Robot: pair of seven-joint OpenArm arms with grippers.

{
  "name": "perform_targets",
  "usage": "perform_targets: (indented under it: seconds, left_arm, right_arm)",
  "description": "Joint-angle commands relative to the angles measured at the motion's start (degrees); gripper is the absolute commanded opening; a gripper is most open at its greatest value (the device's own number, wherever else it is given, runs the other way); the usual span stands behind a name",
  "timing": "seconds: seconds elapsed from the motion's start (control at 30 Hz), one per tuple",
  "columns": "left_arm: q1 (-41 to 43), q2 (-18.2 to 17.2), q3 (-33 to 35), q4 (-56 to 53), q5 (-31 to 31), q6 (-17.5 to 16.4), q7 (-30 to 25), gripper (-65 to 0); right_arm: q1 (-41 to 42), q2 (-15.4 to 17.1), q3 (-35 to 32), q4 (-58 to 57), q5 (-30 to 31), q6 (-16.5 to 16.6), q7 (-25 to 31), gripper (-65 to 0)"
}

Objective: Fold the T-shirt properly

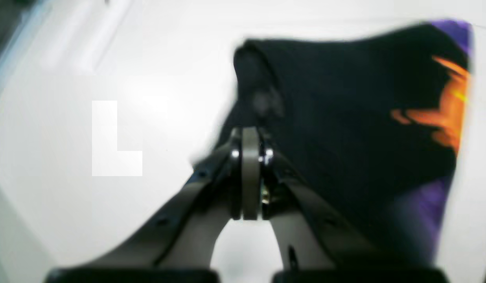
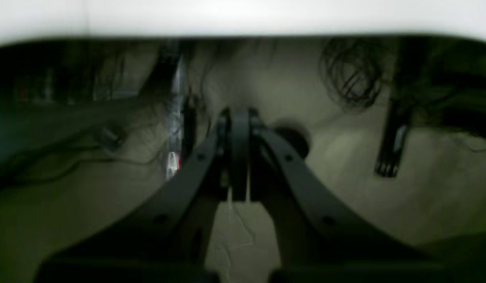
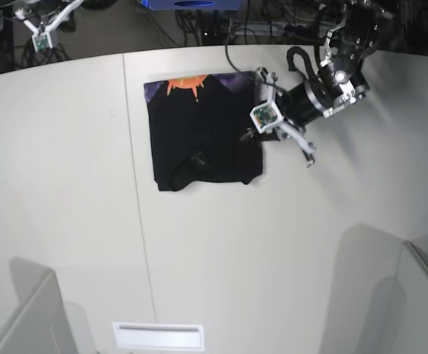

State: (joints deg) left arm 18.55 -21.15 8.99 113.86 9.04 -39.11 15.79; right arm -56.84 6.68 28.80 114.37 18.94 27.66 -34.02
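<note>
The jaws of your left gripper (image 1: 247, 135) are pressed together over one side of the T-shirt (image 3: 206, 133); whether they have caught a bit of cloth, you cannot tell from these blurred views. The jaws of your right gripper (image 2: 239, 114) are also pressed together, with nothing between them, off past the worktop's edge and over the floor (image 2: 325, 165).

Outward from the left jaws: the T-shirt lies on the worktop (image 3: 221, 265), gathered into a compact, roughly square bundle, mostly plain black. An orange patch of the print (image 3: 187, 85) and purple corners show along the edge nearest the arms. The opposite edge is uneven, with a curled layer and a small opening beside it.

Step in hand, as judged: the folding is over, and your left arm is drawing away from the T-shirt. The main folds look made, but the outline is not neat.

Next move: carry your left arm clear and leave the T-shirt as it lies.
</note>
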Motion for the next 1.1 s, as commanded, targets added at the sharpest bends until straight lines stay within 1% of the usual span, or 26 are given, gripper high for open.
perform_targets:
  seconds: [0.0, 0.03, 0.1, 0.17, 0.27, 0.33, 0.37, 0.43, 0.47, 0.57, 0.63, 0.7, 0.77, 0.87, 0.93, 1.03, 1.07]
  left_arm:
    - [3.74, -0.17, -1.57, 1.17, -0.64, -0.23, -1.95, -65.0]
    - [7.08, 0.09, -3.06, 1.17, -0.64, -0.23, -2.39, -65.0]
    - [14.2, 0.27, -6.14, 1.08, -0.64, -0.23, -4.14, -65.0]
    - [21.23, 0.36, -8.25, 0.91, -0.64, -0.23, -7.13, -65.0]
    - [29.5, 0.44, -9.92, 0.64, -0.64, -0.14, -10.12, -65.0]
    - [33.72, 0.44, -9.65, 0.11, -0.64, 1.44, -11.0, -65.0]
    - [35.3, 0.36, -9.48, -0.5, -0.64, 2.85, -11.26, -65.0]
    - [37.15, 0.36, -9.48, -1.82, -0.55, 4.61, -11.35, -65.0]
    - [37.67, 0.27, -9.48, -2.87, -0.55, 4.87, -11.35, -65.0]
    - [37.67, 0.27, -9.39, -6.65, -0.55, 4.87, -11.35, -65.0]
    - [37.06, 0.27, -9.39, -10.44, -0.55, 4.87, -11.26, -65.0]
    - [35.04, 0.27, -7.98, -15.97, -0.55, 4.87, -11.26, -65.0]
    - [32.49, -0.08, -4.55, -22.74, -0.55, 4.96, -11.26, -65.0]
    - [28.27, -0.17, 1.25, -32.41, -0.55, 5.05, -11.35, -65.0]
    - [25.28, -0.17, 4.68, -37.78, -0.55, 5.05, -11.35, -65.0]
    - [20.8, 0.09, 9.51, -45.95, -0.55, 5.05, -11.35, -65.0]
    - [19.74, 0.18, 10.39, -47.89, -0.64, 5.13, -11.35, -65.0]
  right_arm:
    - [-1.84, 1.45, 0.7, 0.93, 0.18, 1.75, -1.1, -65.0]
    - [-2.81, 2.33, 0.7, 0.93, 0.18, 2.98, -2.68, -65.0]
    - [-4.22, 4.09, -0.18, 0.58, -0.79, 3.07, -5.85, -65.0]
    - [-4.66, 5.5, -3.35, 0.14, -2.72, 3.07, -7.96, -65.0]
    - [-4.39, 7.87, -8.71, -2.06, -5.09, 3.07, -8.49, -65.0]
    - [-3.6, 7.78, -11.26, -3.2, -5.88, 3.07, -8.49, -65.0]
    - [-3.34, 7.78, -12.49, -3.73, -6.32, 3.07, -8.49, -65.0]
    - [-2.55, 7.43, -15.04, -4.96, -6.76, 3.07, -8.31, -65.0]
    - [-1.84, 6.73, -16.01, -5.66, -6.85, 3.07, -8.31, -65.0]
    - [0.71, 4.88, -17.32, -9.27, -6.94, 3.07, -8.31, -65.0]
    - [3.7, 3.48, -18.29, -14.1, -6.94, 3.07, -8.31, -65.0]
    - [6.86, 3.21, -19.79, -20.61, -6.94, 3.07, -8.31, -65.0]
    - [9.15, 3.12, -22.51, -28.08, -6.94, 3.07, -5.85, -65.0]
    - [12.22, 1.72, -27.26, -41.09, -6.94, 2.71, 3.12, -65.0]
    - [14.86, 1.1, -29.28, -50.76, -6.94, 0.16, 8.13, -65.0]
    - [20.22, -0.92, -32.27, -66.94, -6.94, -4.58, 15.78, -65.0]
    - [21.54, -1.36, -32.97, -71.69, -6.94, -5.29, 18.5, -65.0]
